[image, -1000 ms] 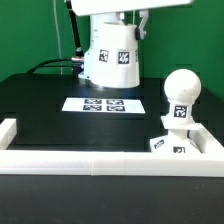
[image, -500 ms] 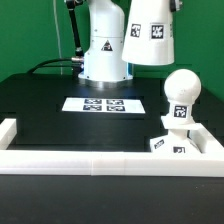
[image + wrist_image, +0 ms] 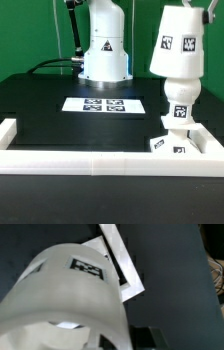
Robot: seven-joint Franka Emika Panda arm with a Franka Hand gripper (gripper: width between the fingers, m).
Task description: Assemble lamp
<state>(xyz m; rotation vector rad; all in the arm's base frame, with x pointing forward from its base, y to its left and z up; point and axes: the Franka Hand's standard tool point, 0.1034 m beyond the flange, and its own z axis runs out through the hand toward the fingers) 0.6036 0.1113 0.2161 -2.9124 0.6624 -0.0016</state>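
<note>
The white cone shade (image 3: 178, 45) hangs in the air at the exterior view's right, its lower rim over the head of the bulb post (image 3: 178, 106). The post stands upright on the flat base (image 3: 170, 146), close behind the front rail. The post's round head shows just below the shade's rim. My gripper (image 3: 105, 339) is shut on the shade (image 3: 65, 297), which fills most of the wrist view. One dark finger (image 3: 152, 336) shows beside the shade's wall. In the exterior view the gripper is cut off at the upper edge.
The marker board (image 3: 100, 104) lies on the black table in the middle. The arm's white pedestal (image 3: 105, 50) stands behind it. A white rail border (image 3: 90, 160) runs along the front and turns back at both sides.
The shade has moved from above the marker board to the exterior view's right and risen a little, to hang over the bulb post, its round head still showing.
</note>
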